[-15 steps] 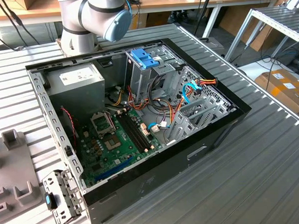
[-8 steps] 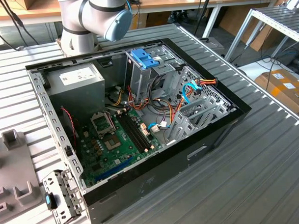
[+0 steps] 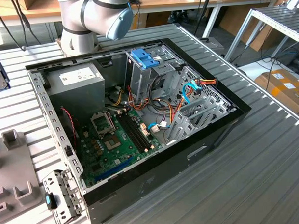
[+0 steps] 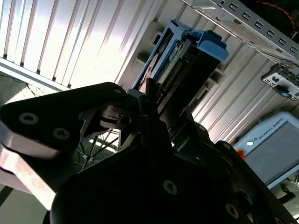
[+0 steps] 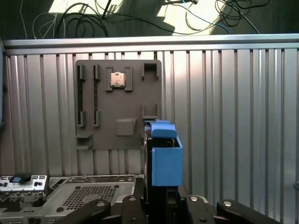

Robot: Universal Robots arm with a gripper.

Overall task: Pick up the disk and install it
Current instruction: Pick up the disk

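Observation:
The disk (image 5: pixel 164 161) is a grey drive in a light-blue plastic carrier. It stands on edge between the fingers of my gripper (image 5: pixel 159 198), which is shut on its upper end. In the second wrist view the disk (image 4: pixel 187 51) juts out from the gripper (image 4: pixel 156 100), and its connector edge and blue rail show against the ribbed metal table. The disk hangs above the table, clear of the grey fixture plate (image 5: pixel 117 102). The open computer case (image 3: pixel 156 175) lies on the table in the exterior view, and the arm's base (image 3: pixel 87 21) stands behind it.
A blue bracket (image 3: pixel 144 57) sits atop the tall grey drive cage inside the case. The fixture plate holds a small chip (image 5: pixel 117 79). A perforated metal panel (image 5: pixel 88 193) lies close to the gripper. A pendant (image 4: pixel 273 149) rests on the table. Cables lie on the floor past the table edge (image 5: pixel 149 43).

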